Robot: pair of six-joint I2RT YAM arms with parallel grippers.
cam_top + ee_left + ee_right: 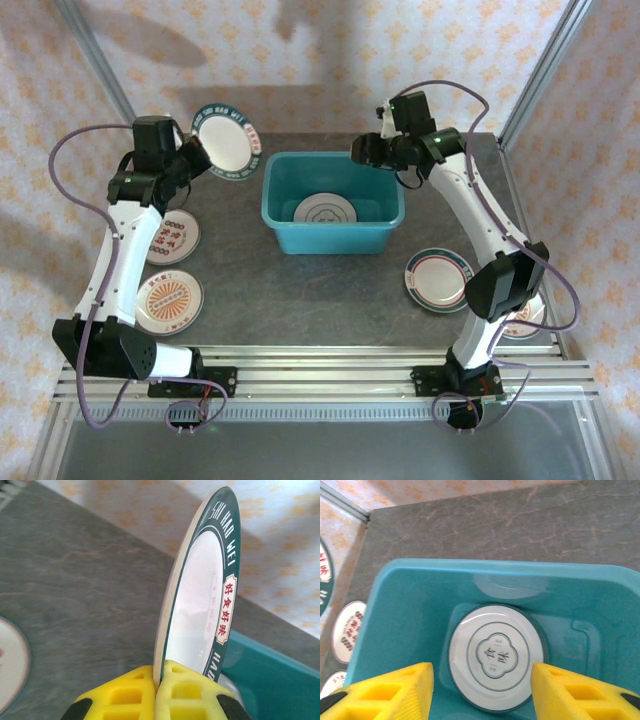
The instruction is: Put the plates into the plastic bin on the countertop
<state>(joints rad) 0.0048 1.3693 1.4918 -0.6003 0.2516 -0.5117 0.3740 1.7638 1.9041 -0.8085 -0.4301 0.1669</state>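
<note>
**Left gripper.** Your left gripper (159, 685) is clenched on the green-rimmed plate (200, 595). Both yellow fingers (125, 695) pinch its lower rim. The plate stands on edge, lifted clear of the countertop (75, 580). From the top camera it sits at the far left, just beside the plastic bin (272, 205) and outside it.

**Held plate, appearance.** The centre is plain white. The dark green band carries white lettering reading "SHI HAO WEI" and a pale label with red characters. A thin white line divides the band from the centre.

**Right gripper.** Your right gripper (482, 690) is released, its jaws standing apart with nothing between them. It hangs over the bin's far right corner.

**Bin.** The tub is teal-blue with rounded corners and a rolled rim, and it stands mid-countertop. One grey-patterned plate (495, 655) lies flat on its floor, roughly central. This plate has a white face, a dark edge, thin grey rings and a four-lobed emblem holding characters.

**Plates outside the bin.**
- Two red-orange plates (170, 235) lie flat on the left side, one nearer the arm bases than the other.
- A ringed plate (438, 277) with a teal edge and a red inner line lies flat on the right.
- Another plate (525, 325) is near it, mostly hidden behind the right arm, so its pattern cannot be told.
</note>
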